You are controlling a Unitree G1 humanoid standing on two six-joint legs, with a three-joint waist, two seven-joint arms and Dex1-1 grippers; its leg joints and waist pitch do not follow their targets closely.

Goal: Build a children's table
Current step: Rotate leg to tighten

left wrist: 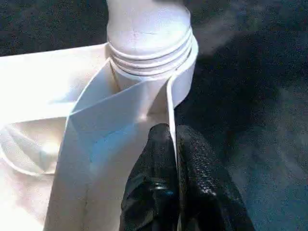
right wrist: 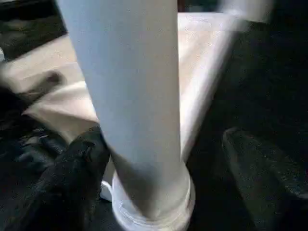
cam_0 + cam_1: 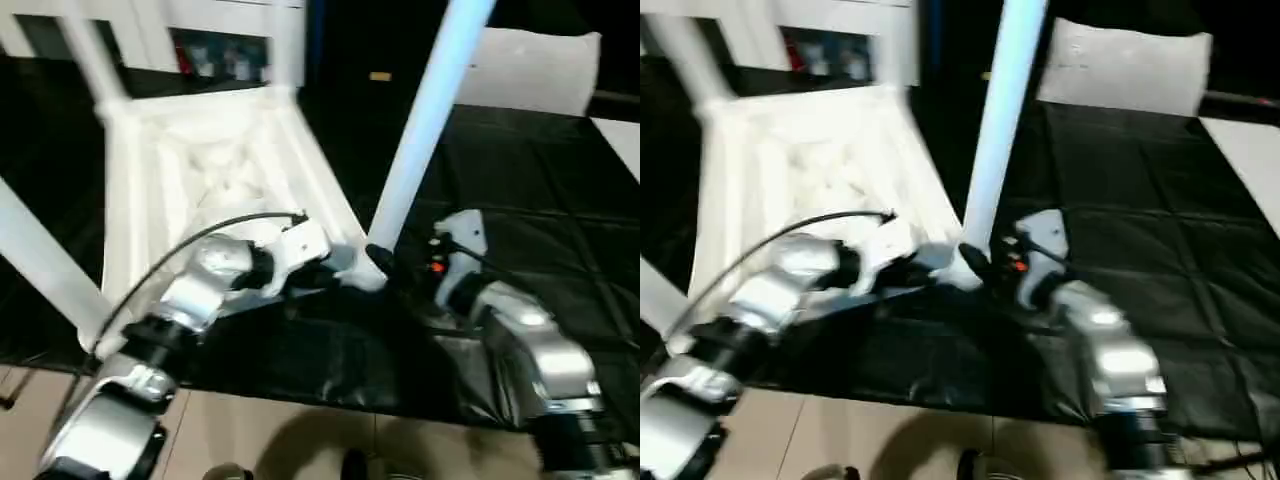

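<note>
- Clearly, the left gripper (image 1: 174, 144) pinches the thin rim of the children's table (image 3: 200, 170), lying upside down at upper left.
- Right gripper (image 2: 159, 159) fingers stand wide around a leg (image 3: 425, 130) near its socket.
- Light, stiff, slippery plastic, probably; grasp legs low.

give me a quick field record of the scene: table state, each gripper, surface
table top: upside down, ribbed underside up, on a black sheet
near corner leg: standing in its socket, threads showing at the base
other legs: at least two more rising from far and left corners
left gripper: shut on the table top's rim beside that socket
right gripper: open, fingers either side of the leg, apart from it
</note>
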